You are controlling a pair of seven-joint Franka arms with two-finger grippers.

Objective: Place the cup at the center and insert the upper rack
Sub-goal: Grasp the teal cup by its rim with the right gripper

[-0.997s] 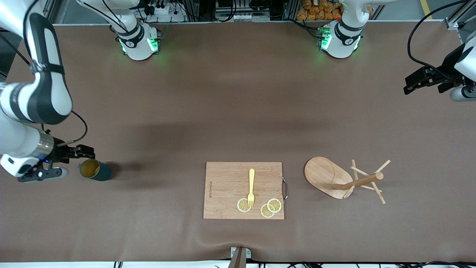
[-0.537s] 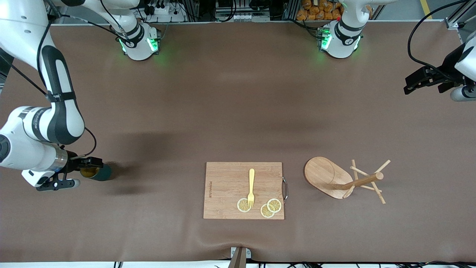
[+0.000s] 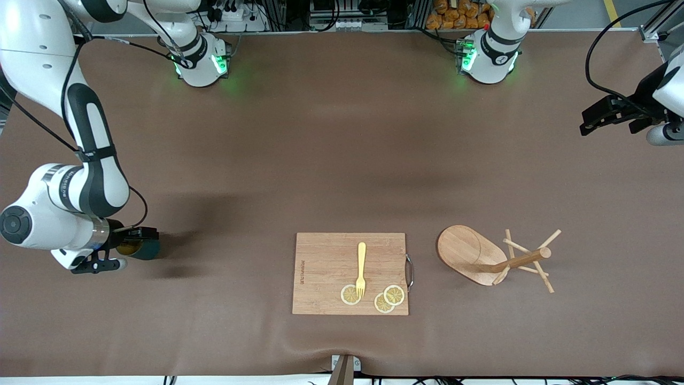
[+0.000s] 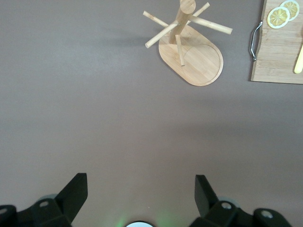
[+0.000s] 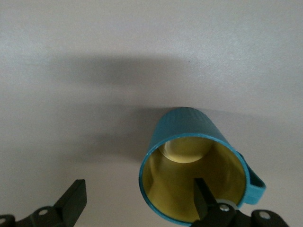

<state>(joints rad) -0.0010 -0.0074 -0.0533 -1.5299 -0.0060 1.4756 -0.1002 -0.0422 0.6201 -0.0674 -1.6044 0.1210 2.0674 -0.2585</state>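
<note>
Small ribbed dark-teal cup [image 3: 143, 249], lodged near the desk's right-arm edge with one finger of the wide-spread right claw [image 3: 130, 241] inside its rim, and light wooden mug-tree rack [image 3: 494, 256], both unplaced; left claw [image 3: 606, 115] parked wide.

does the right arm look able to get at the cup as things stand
Probably yes. The right hand is open right at the cup, one finger over its mouth, the other outside the rim, and nothing stands between them.
</note>
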